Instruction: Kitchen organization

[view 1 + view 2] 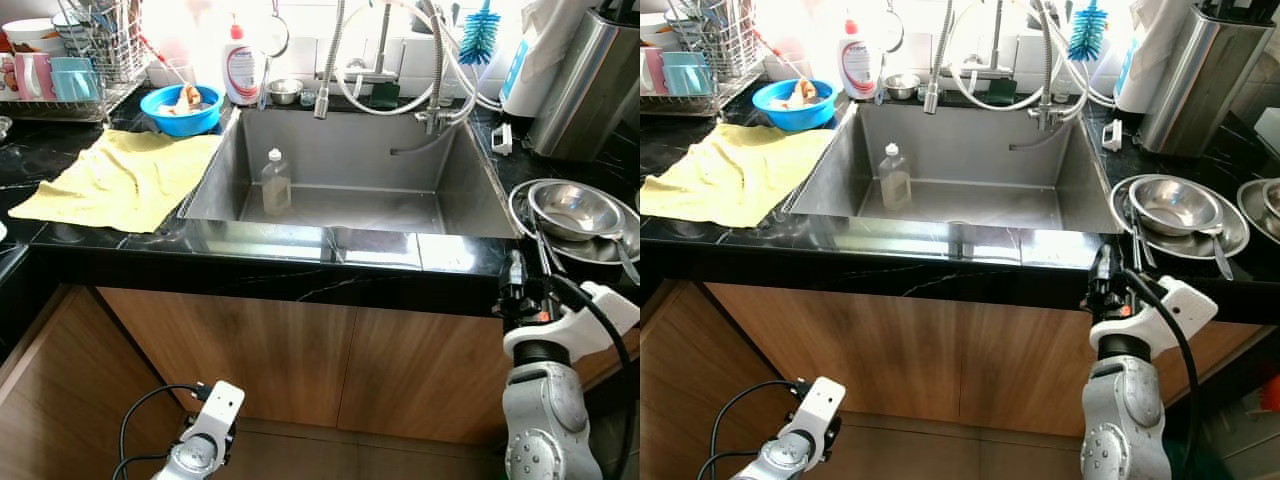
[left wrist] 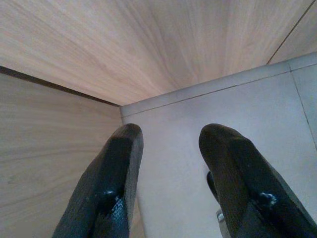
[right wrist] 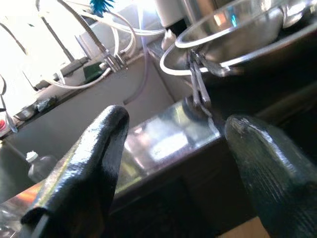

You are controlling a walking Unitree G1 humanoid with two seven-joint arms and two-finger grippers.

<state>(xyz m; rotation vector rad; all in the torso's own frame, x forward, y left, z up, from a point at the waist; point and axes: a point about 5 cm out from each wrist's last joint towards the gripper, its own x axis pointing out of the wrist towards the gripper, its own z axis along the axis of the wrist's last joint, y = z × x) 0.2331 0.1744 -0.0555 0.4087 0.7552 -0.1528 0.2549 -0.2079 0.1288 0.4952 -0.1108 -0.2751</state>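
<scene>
A steel bowl (image 1: pixel 572 208) sits on a round steel plate (image 1: pixel 519 216) on the black counter to the right of the sink (image 1: pixel 350 150). Thin metal utensils (image 3: pixel 198 84) stick out over the plate's rim. My right gripper (image 3: pixel 173 163) is open, raised just above the counter's front edge in front of that plate, with nothing between its fingers (image 1: pixel 516 272). A small clear bottle (image 1: pixel 276 182) stands upright in the sink's left part. My left gripper (image 2: pixel 171 148) hangs open low beside the wooden cabinet door, over the floor.
A yellow cloth (image 1: pixel 125 178) lies on the counter left of the sink. Behind it are a blue bowl (image 1: pixel 182 108), a dish soap bottle (image 1: pixel 240 65) and a dish rack (image 1: pixel 70 70) with cups. A hose faucet (image 1: pixel 430 70), blue brush (image 1: pixel 481 32) and steel canister (image 1: pixel 580 80) stand at the back right.
</scene>
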